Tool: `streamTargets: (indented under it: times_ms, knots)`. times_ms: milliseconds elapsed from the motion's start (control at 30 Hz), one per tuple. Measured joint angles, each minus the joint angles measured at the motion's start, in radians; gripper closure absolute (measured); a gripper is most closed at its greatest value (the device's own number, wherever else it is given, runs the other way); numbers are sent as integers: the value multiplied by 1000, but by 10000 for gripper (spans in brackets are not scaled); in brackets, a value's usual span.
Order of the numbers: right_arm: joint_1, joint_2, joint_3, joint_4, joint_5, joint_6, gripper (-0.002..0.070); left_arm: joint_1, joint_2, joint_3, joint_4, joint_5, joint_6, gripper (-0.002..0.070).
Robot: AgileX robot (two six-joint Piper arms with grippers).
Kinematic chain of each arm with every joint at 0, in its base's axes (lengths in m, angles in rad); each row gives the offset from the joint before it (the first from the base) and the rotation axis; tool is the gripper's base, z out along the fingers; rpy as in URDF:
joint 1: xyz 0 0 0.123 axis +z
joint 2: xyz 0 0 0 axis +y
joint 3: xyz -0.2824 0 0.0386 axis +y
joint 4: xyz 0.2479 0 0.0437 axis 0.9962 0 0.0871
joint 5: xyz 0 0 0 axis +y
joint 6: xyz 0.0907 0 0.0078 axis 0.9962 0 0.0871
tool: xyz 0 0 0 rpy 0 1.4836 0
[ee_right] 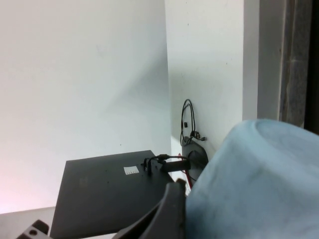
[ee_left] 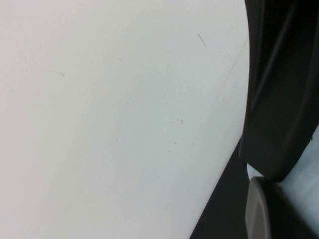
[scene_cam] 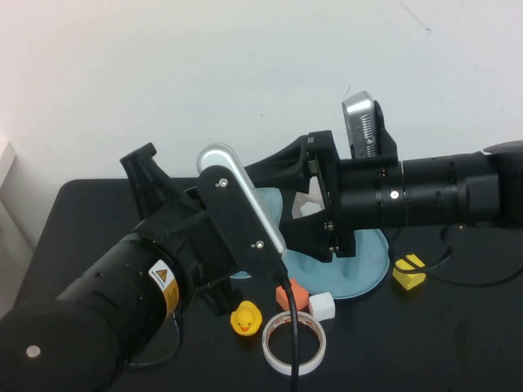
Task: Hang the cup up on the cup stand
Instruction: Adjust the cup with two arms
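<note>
The right end effector [scene_cam: 306, 204] reaches in from the right across the middle of the counter [scene_cam: 458, 343] and hangs above the stand [scene_cam: 368, 273]. In its wrist view a large light blue mass fills the space beside a finger, which I take to be the cup [ee_right: 249, 184]. The jaws stand wide, and from the way the cup sits against them I judge it is not yet in their grip, though in the high view the cup is mostly hidden behind the arms. Only a sliver of light blue shows there [scene_cam: 268, 198].

The left end effector [scene_cam: 140, 167] is raised at the left rear of the counter with its jaws clenched on the cup's thin wall. Its camera looks at the white wall.

Of the stand only the blue dish base shows clearly, under and just in front of the right arm. The pegs are hidden.

A duck [scene_cam: 245, 318], tape roll [scene_cam: 294, 343], orange block [scene_cam: 292, 294], white block [scene_cam: 321, 305] and yellow block [scene_cam: 409, 272] lie near the front of the base.

The step in hand looks like passing the cup from the left gripper to the right. Next, the cup's mouth would have to be turned down and lined up over a peg, then lowered onto it before release; the left arm crowds the space, so clearance matters
</note>
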Motion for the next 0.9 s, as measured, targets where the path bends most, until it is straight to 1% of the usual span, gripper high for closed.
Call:
streamTargets:
  times_ms: [333,400,500,900]
  knots:
    - [19,0,0,14,-27,0,-17,0,0,0,-6,6,6,669]
    - [25,0,0,19,-38,0,-4,0,0,0,-10,12,8,669]
    - [31,0,0,28,-53,0,41,0,0,2,-12,16,10,669]
    - [31,0,0,38,-60,0,52,0,0,2,-12,16,12,668]
